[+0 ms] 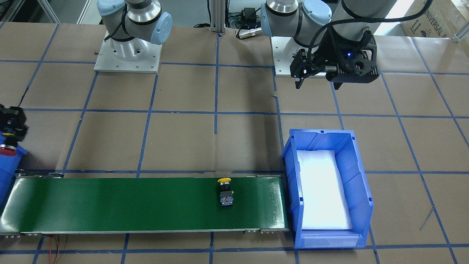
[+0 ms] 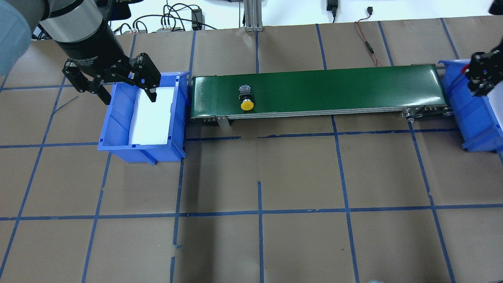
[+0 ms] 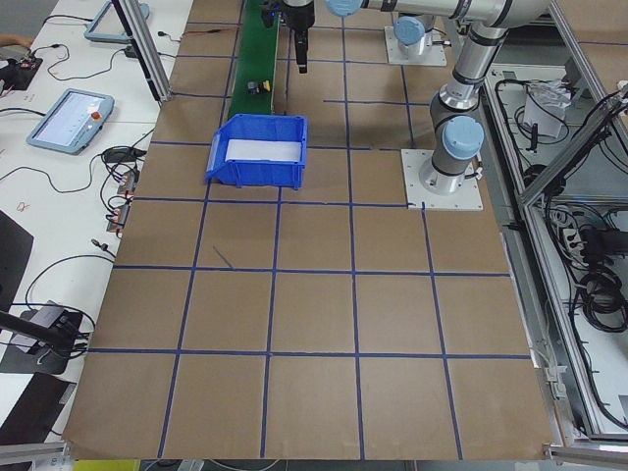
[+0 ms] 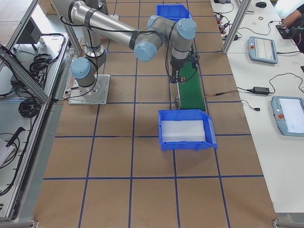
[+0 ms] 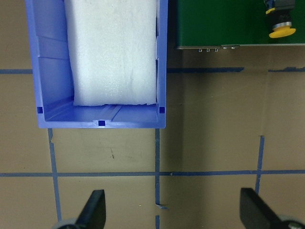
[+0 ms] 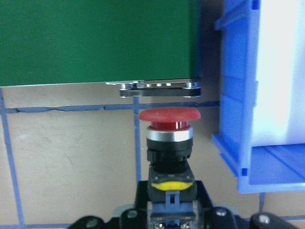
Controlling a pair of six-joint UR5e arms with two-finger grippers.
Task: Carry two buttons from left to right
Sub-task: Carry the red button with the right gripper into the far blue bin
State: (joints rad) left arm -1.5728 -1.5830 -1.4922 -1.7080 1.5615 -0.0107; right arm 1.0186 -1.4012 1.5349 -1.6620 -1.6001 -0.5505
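- Left gripper [image 2: 127, 93] spread wide, empty, near blue bin [image 2: 118, 148].
- Right gripper [image 6: 171, 217] clamps red button [image 6: 169, 117].
- Yellow button [image 2: 246, 103] lies at belt's [image 2: 334, 86] robot-side edge.
- Cardboard box [image 1: 439, 22] reads "UNIVERSAL".

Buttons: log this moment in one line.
yellow button: on belt, nearer left bin | red button: in right gripper, jaws shut | left gripper: jaws open, empty, hovering near left bin

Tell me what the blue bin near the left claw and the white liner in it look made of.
The blue open-topped bin looks like moulded plastic: even colour, ribbed walls, slight sheen. The white rectangular liner is probably foam sheet: matte, finely pebbled surface, though that's uncertain.
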